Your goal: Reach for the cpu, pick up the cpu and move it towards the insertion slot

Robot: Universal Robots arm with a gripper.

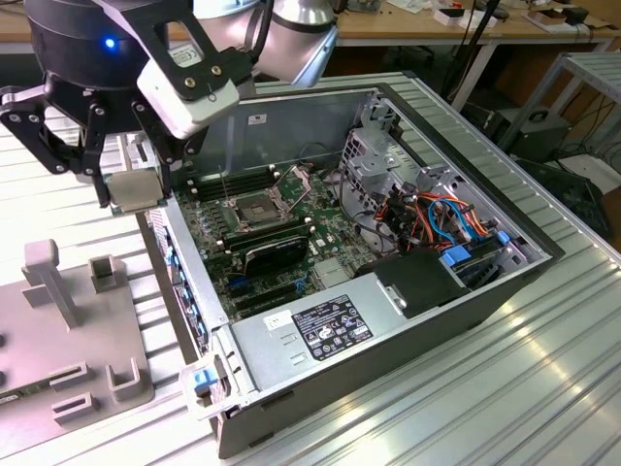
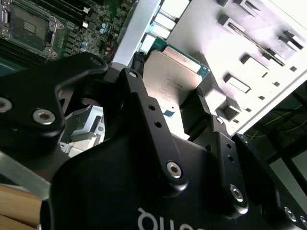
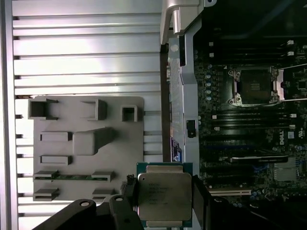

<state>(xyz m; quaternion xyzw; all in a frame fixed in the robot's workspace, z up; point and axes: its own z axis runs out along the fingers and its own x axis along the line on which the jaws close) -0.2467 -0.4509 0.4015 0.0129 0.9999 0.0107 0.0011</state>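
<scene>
Exterior view: gripper (image 1: 133, 190) clamped on the cpu (image 1: 134, 189), held in the air just off the open case's (image 1: 466, 320) left wall; insertion slot (image 1: 255, 208) on the motherboard (image 1: 291, 262), off to its right.
Second wrist view: fingers (image 2: 197, 112) pinch the cpu (image 2: 168, 79) by its edges.
First wrist view: cpu (image 3: 164, 196) hangs beside the grey fixture plate (image 3: 86, 143), slot (image 3: 254, 86) well apart.

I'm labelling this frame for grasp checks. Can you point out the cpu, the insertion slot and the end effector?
cpu (image 3: 164, 199): first wrist view, middle of its silver lid.
insertion slot (image 3: 254, 86): first wrist view, its dark centre.
end effector (image 1: 133, 190): exterior view, midway between the fingertips, shut on the cpu.
</scene>
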